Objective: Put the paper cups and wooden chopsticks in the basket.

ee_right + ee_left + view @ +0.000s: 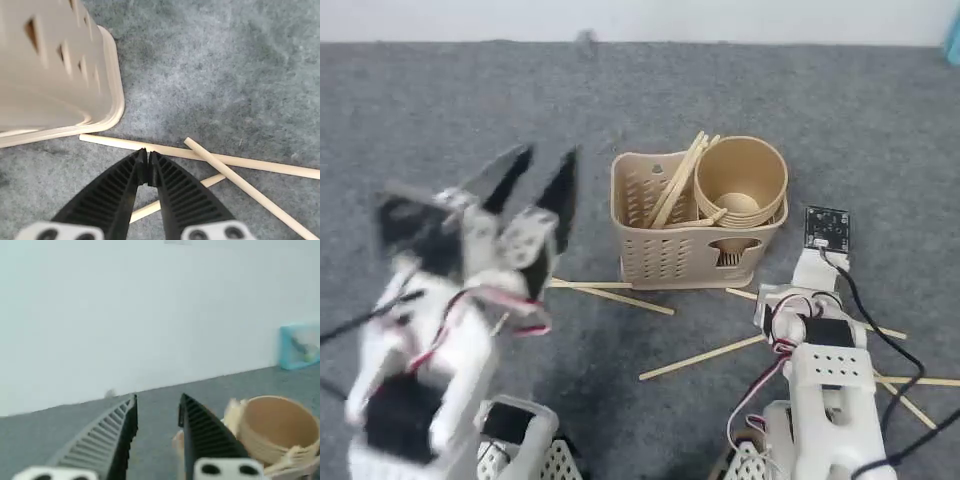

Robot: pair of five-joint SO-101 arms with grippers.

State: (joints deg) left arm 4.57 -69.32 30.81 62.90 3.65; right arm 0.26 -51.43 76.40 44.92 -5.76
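Carpet (pixel 440 100) grey, white wall (pixel 150 300) behind, basket (pixel 670 250) holding stacked cups (pixel 740 180) and some chopsticks (pixel 675 185), loose sticks (pixel 700 358) beside it, left claw (pixel 548 155) partly open, right claw (pixel 148 155) pinched shut, probably empty, over them.

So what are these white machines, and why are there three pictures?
They are two small robot arms, each ending in a two-fingered gripper. One picture looks down from overhead; the other two come from cameras on the arms' wrists. On the grey surface stands a basket already holding paper cups and some wooden chopsticks; loose chopsticks lie around it. The left gripper is raised and open, holding nothing. The right gripper is shut, low over the loose sticks, apparently gripping none.
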